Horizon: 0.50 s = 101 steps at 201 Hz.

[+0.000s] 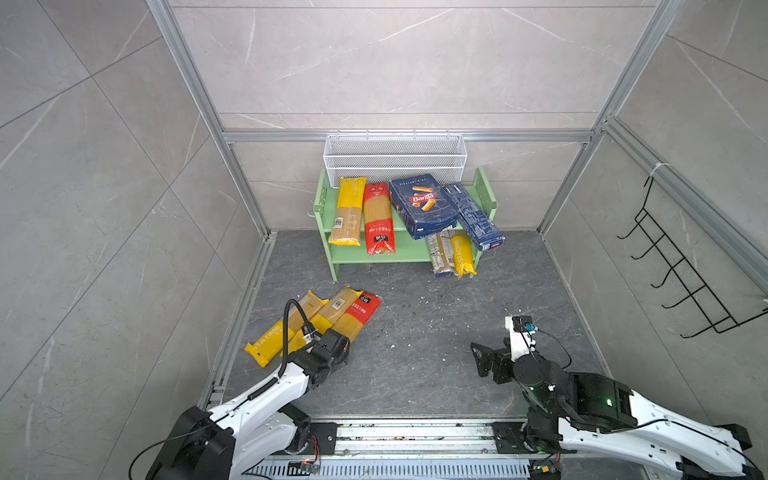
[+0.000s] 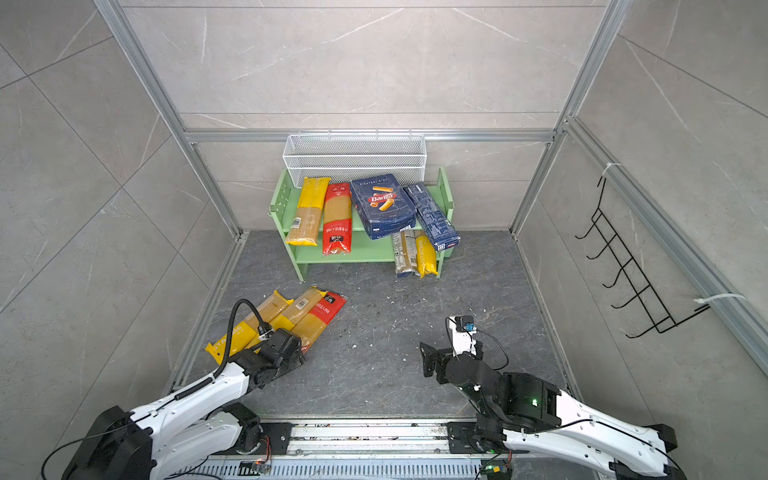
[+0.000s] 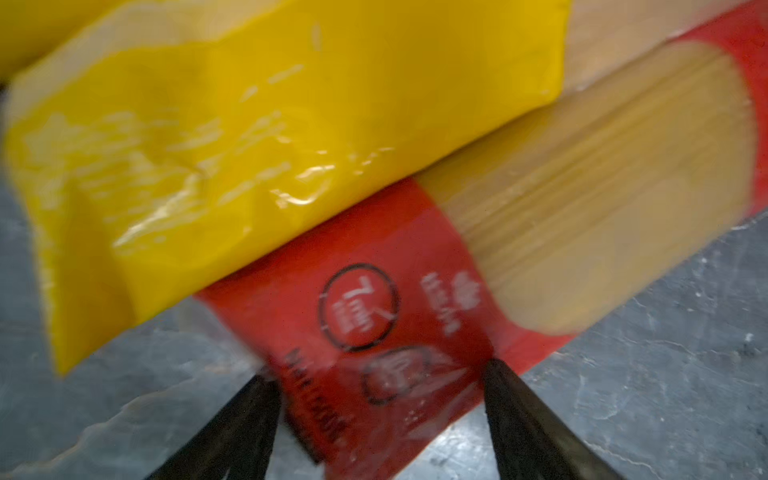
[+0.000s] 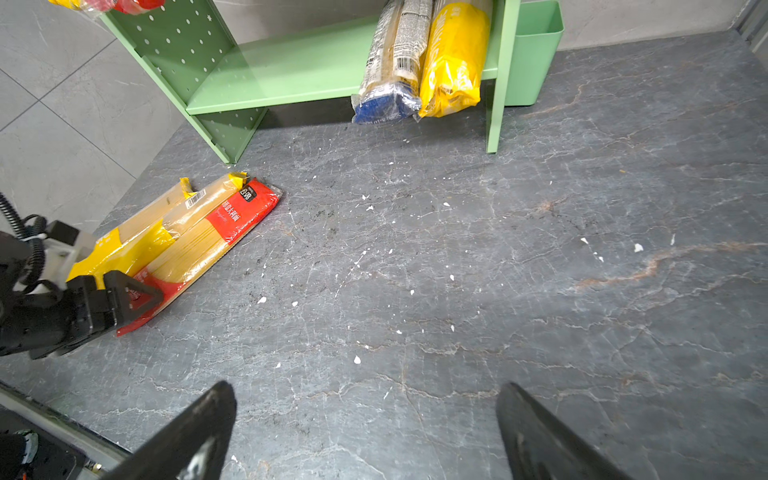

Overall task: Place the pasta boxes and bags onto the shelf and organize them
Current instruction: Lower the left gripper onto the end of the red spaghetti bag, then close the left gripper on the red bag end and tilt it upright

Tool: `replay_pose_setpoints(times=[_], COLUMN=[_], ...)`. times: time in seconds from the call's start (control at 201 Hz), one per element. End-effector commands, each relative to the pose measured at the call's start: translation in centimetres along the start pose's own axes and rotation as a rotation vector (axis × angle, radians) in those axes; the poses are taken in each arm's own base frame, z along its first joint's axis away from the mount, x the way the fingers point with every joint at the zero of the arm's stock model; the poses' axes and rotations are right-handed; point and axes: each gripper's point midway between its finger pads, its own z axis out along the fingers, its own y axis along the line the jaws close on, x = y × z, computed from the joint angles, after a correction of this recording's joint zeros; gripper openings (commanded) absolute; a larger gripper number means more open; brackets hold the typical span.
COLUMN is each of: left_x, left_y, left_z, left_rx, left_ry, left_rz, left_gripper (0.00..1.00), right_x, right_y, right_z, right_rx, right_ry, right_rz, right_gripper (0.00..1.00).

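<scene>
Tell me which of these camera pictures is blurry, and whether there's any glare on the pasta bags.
Left wrist view: heavy motion blur, the print on the red bag is smeared, and there are white glare streaks on the yellow bag. Right wrist view: sharp on the shelf and the floor. Both top views: crisp and evenly lit, with the frame rails leaning outward toward the edges.

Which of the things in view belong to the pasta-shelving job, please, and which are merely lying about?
Job: green shelf; Barilla box; narrow blue box; four shelved spaghetti bags; three unshelved spaghetti bags.
Lying about: white wire basket; black hook rack; green bin; white crumbs.
</scene>
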Motion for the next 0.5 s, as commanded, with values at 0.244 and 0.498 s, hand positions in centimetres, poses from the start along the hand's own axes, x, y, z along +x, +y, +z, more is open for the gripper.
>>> replay_pose_setpoints(times=[0.244,0.498], left_x=[0.7,3.7], left_y=[-6.5,-11.7], left_z=[-0.7,-2.6], left_rx=[0.280,0.367], left_ry=[0.018,0.031], left_rz=[0.010,0.126], left_gripper=[0.26,0.23], right_x=[0.4,0.8], right_y=[-1.4,-0.5], right_z=[-0.2,0.7], right_rx=[0.050,0.047], right_ry=[-0.004,0.011], right_rz=[-0.031,-0.041], right_gripper=[1.00,1.00])
